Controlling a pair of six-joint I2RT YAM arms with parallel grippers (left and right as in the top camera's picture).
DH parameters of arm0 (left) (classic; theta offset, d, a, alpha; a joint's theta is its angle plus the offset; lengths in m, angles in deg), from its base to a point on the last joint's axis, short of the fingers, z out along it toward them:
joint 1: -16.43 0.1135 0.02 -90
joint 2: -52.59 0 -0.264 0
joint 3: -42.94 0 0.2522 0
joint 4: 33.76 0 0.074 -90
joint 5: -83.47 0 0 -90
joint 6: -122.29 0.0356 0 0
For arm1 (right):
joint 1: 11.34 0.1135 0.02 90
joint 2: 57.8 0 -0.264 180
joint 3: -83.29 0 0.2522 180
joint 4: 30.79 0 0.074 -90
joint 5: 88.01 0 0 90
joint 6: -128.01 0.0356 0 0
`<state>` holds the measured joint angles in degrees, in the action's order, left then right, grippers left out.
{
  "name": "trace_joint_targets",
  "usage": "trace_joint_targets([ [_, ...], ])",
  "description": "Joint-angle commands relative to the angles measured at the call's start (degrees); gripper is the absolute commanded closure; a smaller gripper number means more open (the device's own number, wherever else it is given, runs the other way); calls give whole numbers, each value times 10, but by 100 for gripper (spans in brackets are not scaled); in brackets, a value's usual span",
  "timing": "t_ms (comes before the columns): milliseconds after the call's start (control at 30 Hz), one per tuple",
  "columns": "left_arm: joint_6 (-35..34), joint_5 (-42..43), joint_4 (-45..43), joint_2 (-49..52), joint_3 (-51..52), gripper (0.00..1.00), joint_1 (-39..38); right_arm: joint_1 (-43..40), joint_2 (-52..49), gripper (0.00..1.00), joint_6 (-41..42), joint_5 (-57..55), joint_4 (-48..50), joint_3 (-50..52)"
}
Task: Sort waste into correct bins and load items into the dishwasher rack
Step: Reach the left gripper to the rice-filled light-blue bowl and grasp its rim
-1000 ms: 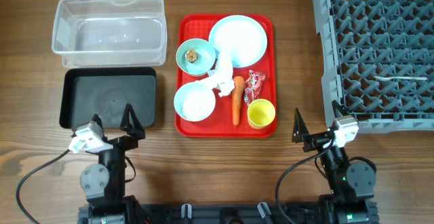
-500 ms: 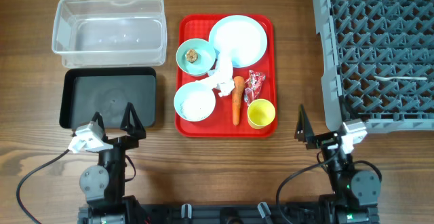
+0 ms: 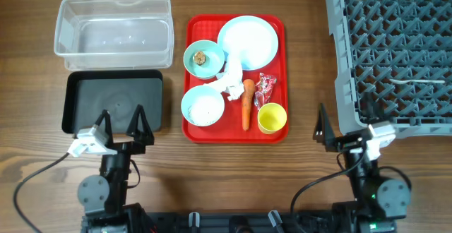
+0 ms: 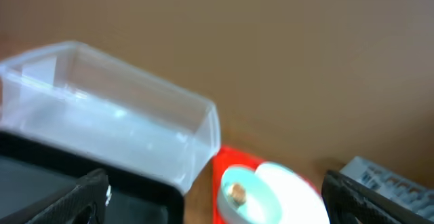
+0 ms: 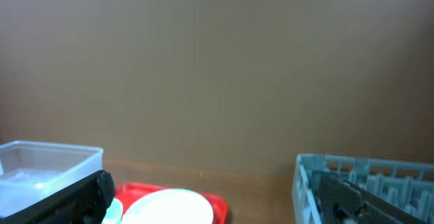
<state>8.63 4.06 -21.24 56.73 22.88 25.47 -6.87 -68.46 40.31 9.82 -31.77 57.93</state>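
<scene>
A red tray holds a large pale-blue plate, a bowl with a brown lump, a bowl with white rice, crumpled tissue, an orange carrot, a shiny wrapper and a yellow cup. The clear tub and the black tray sit at the left and look empty. The grey rack is at the right. My left gripper is open and empty at the black tray's front edge. My right gripper is open and empty by the rack's front left corner.
A white utensil lies in the rack. The left wrist view shows the clear tub, the black tray and the lump bowl, blurred. The right wrist view shows the plate and the rack corner.
My right gripper has moved to the right, up to the rack's corner. My left gripper has shifted slightly. Nothing on the red tray has moved.
</scene>
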Motion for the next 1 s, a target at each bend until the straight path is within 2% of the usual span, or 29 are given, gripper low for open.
trace_joint_targets([
  [0, 24, 10, 19, 57, -92, 0, 3, 1, -89, 0, -10, -2, -2, -88],
  [200, 25, 9, 152, 200, -258, 0, 3, 1, -214, 0, -48, 49, -77, -244],
  [467, 25, 30, 353, 429, -515, 0, -3, 1, -377, 0, -65, 58, -338, -492],
  [633, 40, 37, 478, 570, -650, 0, -55, 1, -465, 0, -85, 60, -475, -614],
  [733, 42, 1, 560, 669, -732, 0, -116, 1, -523, 0, -101, 60, -534, -667],
  [800, 41, -3, 581, 717, -758, 0, -151, 1, -541, 0, -96, 70, -534, -668],
  [967, 14, 45, 547, 804, -760, 0, -205, 1, -580, 0, -96, 94, -548, -668],
])
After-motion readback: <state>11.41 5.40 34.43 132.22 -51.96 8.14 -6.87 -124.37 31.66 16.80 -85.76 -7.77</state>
